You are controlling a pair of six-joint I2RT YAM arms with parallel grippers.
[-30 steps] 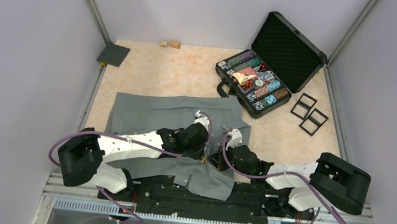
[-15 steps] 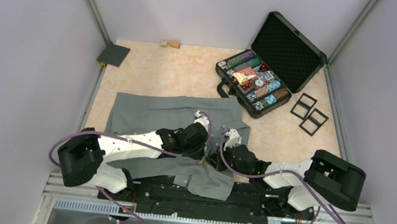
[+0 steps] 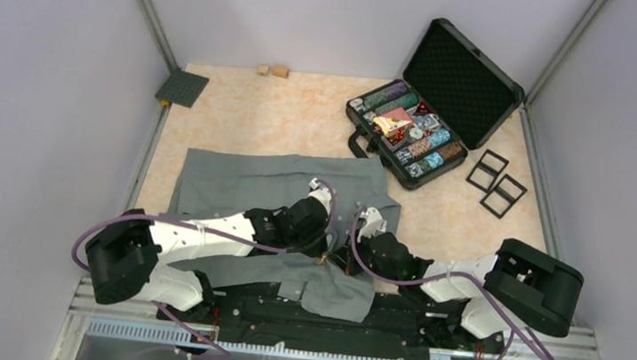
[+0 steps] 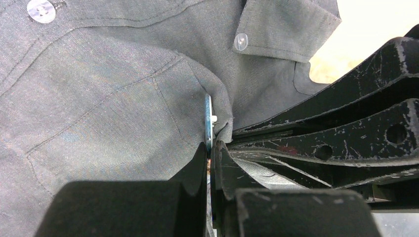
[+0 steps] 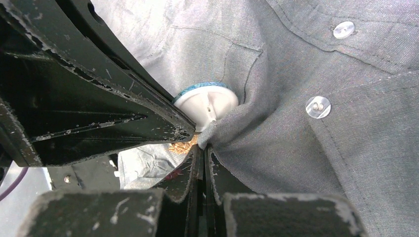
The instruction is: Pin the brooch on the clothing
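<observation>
Brooch: a round brooch [image 5: 207,101] with a white back and a blue rim stands on edge, pressed against a raised fold of cloth just above the near edge of the bench, between the two arms.
Clothing: a grey short-sleeved button-up shirt [image 5: 306,163] lies spread flat. It is bunched only at the fold, beside the pocket stitching and not far from its pale round buttons [image 5: 317,106].
Left pincer: the left pincer [image 4: 211,148] is closed on the brooch's lower edge, holding the disc upright.
Right pincer: the right pincer [image 5: 202,148] is clamped on the pinch of shirt cloth and lifts it against the brooch's back.
Done: judging by this, the brooch is picked up, the cloth is gathered, and the two are brought into contact.
Left: whether the pin has pierced the cloth cannot be told, since the fold hides it. Pushing it through, fastening it and letting go look yet to come.
Bench: on the beige speckled bench [image 3: 285,123] stand an open black case of coloured chips [image 3: 409,136], right next to the shirt, and, well apart from it, two black square frames [image 3: 495,185], a dark grey square plate [image 3: 182,88] and two small wooden blocks [image 3: 273,71].
</observation>
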